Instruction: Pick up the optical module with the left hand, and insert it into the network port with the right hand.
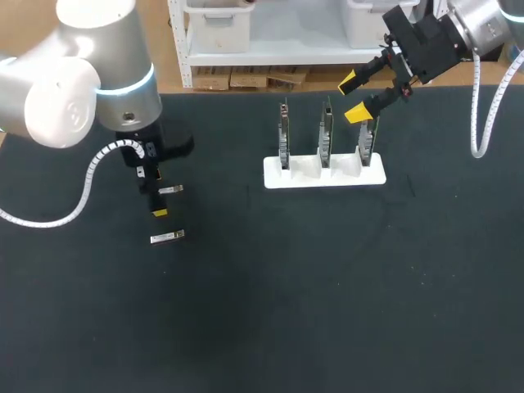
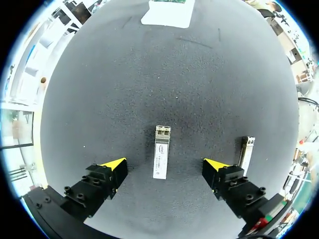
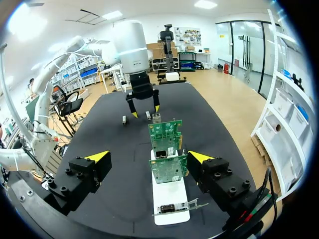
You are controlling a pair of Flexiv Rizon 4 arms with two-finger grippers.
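L arm [image 1: 82,90] came in from the left side, wrist turned so the L gripper [image 1: 157,196] pointed straight down, held low. In the left wrist view its fingers [image 2: 112,167] stood wide apart, yellow tips level w/ each other. R arm [image 1: 483,20] came in from the far right corner, held higher. R gripper [image 1: 353,97] angled down & toward the middle, also spread wide.

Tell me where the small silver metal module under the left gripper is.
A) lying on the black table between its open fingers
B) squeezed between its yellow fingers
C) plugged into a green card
A: the small silver metal module lies flat on the black table, untouched between the spread fingers of the left gripper.
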